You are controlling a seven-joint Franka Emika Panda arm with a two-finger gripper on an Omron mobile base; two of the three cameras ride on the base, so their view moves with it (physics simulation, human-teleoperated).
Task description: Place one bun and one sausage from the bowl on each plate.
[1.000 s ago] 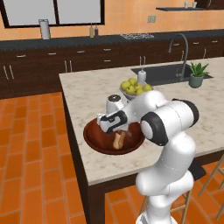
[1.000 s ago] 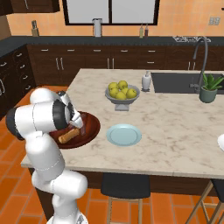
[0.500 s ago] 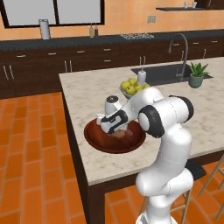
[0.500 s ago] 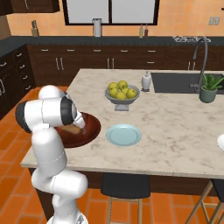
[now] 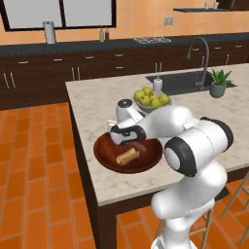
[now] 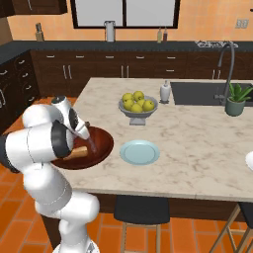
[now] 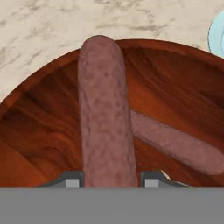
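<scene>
I see my arm has swung lower over the bowl (image 5: 104, 156) since a moment ago; pincer (image 7: 109, 179) clamps one sausage (image 7: 105, 113), its length running straight away from the fingertips, a second sausage (image 7: 175, 144) lying slantwise beneath.

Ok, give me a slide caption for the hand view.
Claw straddling one sausage above the wooden bowl, second sausage lying beside it.

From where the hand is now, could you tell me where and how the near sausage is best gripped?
Grip the near sausage across its narrow middle, coming straight down from above. It lies lengthwise between the pincer's fingertips, over the second sausage in the bowl, so its rounded sides seem free.
</scene>
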